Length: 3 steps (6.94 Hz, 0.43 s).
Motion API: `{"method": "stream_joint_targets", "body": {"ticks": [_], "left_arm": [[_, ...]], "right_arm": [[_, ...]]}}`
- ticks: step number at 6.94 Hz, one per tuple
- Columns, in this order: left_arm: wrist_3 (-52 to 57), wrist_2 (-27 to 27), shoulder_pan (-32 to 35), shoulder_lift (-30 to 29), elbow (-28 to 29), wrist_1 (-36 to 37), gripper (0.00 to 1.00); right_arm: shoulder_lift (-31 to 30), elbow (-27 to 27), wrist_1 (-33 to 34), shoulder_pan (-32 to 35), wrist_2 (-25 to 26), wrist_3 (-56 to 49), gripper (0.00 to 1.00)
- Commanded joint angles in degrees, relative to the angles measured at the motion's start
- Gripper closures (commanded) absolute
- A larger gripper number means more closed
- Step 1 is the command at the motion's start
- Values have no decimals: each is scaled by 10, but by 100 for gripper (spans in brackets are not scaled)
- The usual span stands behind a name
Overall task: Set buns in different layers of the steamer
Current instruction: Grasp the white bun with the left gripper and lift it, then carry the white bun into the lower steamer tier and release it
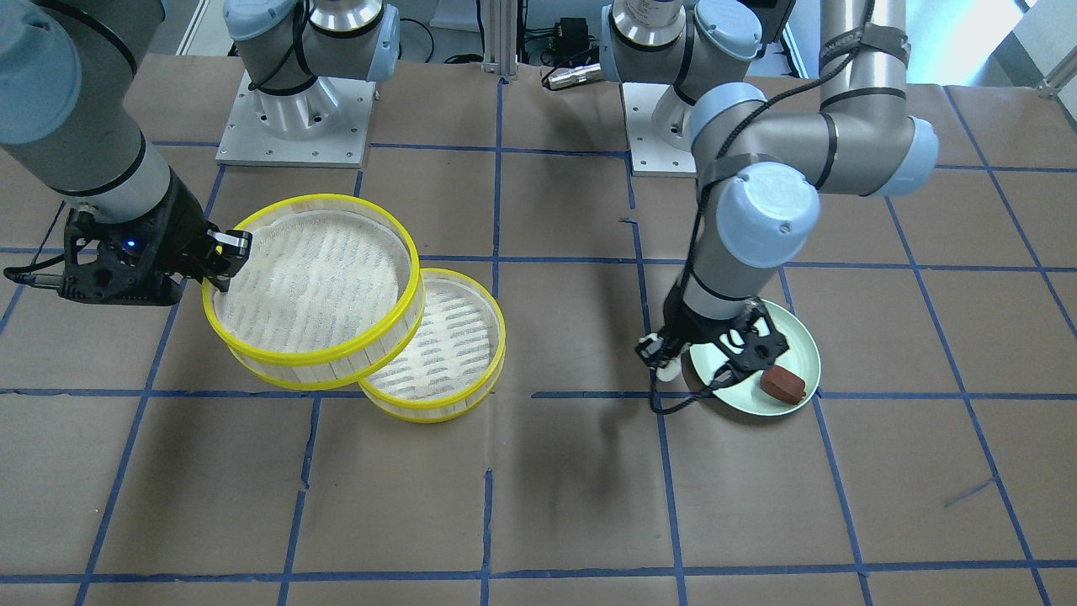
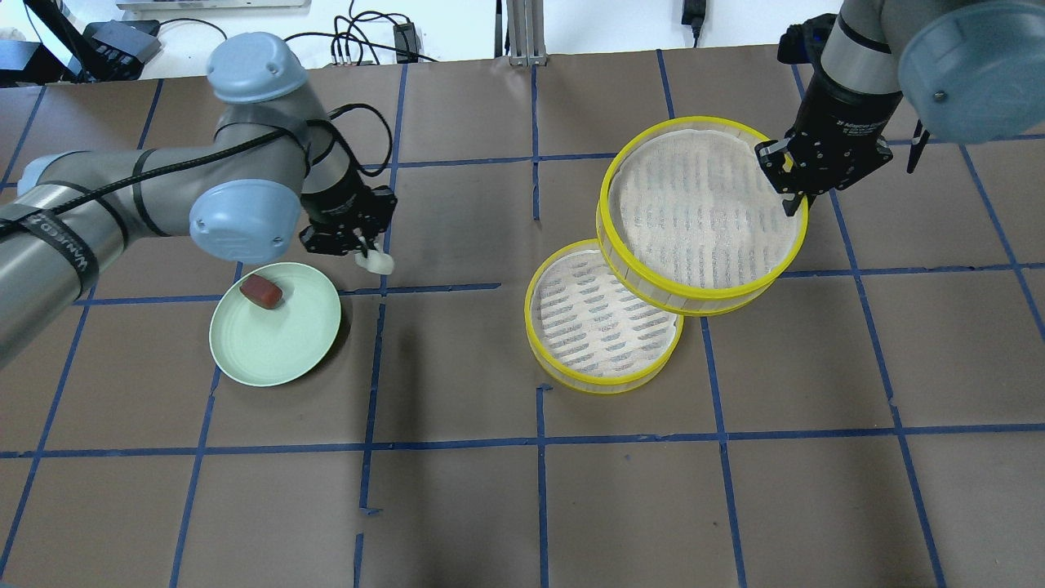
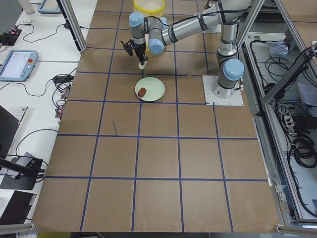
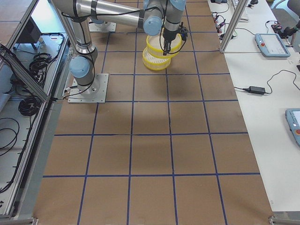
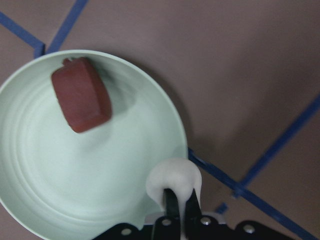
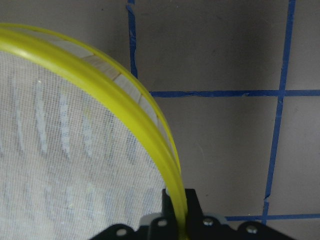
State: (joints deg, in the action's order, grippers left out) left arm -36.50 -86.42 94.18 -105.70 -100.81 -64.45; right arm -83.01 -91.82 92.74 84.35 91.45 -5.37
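On the left side of the brown paper-covered table with blue tape lines (image 2: 490, 506), the left gripper (image 5: 181, 202) has its two fingers drawn close together, pinching the small white rounded bun (image 5: 172, 177) at its upper edge. The bun hangs clear of the table, over the right edge of the pale green round plate (image 2: 277, 343) in the wrist view and just beside that rim in the overhead view. The dark reddish-brown oblong bun (image 2: 261, 291) lies on the plate's far-left part, well apart from the white one. On the right side of the table, the right gripper (image 6: 179, 200) is closed narrowly on the rim of the upper round steamer tray with yellow rims, pale slatted wall and white mesh liner (image 2: 702, 212), one finger inside the wall and one outside, at the tray's far-right edge. This tray sits tilted, and its near-left part overlaps the far-right part of the second, matching steamer tray (image 2: 600, 318), which lies flat on the table nearer the robot. Whether the two trays touch where they overlap cannot be told. Only the white liners show inside both trays.
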Motion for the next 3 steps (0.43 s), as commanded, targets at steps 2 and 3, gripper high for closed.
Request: {"method": "stream_joint_targets", "body": {"ticks": [2, 3], "left_arm": [[-94, 212, 128, -42, 6, 78, 87], [-120, 225, 147, -63, 5, 90, 86]], "right_arm": [[-3, 2, -11, -9, -1, 0, 91], [-8, 1, -10, -9, -1, -1, 91]]}}
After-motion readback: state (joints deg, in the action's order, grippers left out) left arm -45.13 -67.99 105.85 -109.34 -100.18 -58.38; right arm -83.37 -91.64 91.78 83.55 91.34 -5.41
